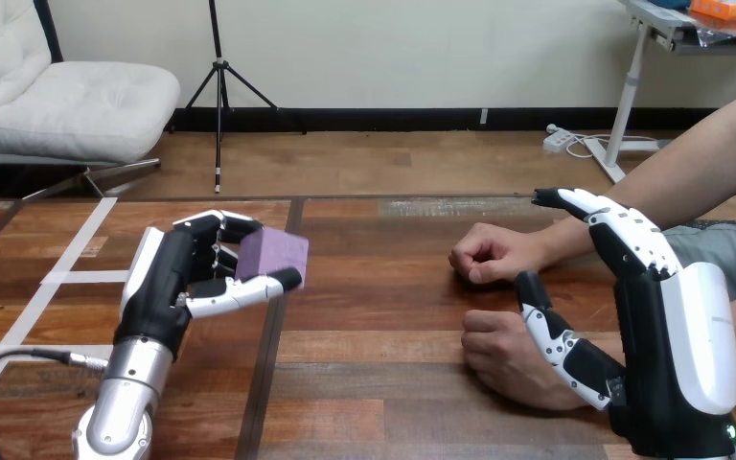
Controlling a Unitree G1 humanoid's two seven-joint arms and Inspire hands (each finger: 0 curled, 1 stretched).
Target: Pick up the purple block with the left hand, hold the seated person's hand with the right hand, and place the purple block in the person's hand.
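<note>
Handover under way at the wooden tabletop (374, 335): the pick-up looks done, with the robot's left hand (177, 278) clenched round the purple block (276, 254), fingers curled over its far side and thumb pressed along its lower near edge; the block is lifted clear of the wood. The left forearm rises from the lower left corner, and the block faces right, towards the seated person. At the right, the right hand (671, 326) stands on edge with fingers straight and pointing away from the robot, grasping nothing; its thumb spreads leftward over the person's nearer hand (503, 359), which lies knuckles-up on the tabletop; whether the two touch cannot be told. The person's farther hand (489, 254) rests just beyond as a loose fist. By this showing, the hold on the person's hand and the placing are both left to do; the block sits well apart from both of the person's hands, neither of which is turned palm-up.
</note>
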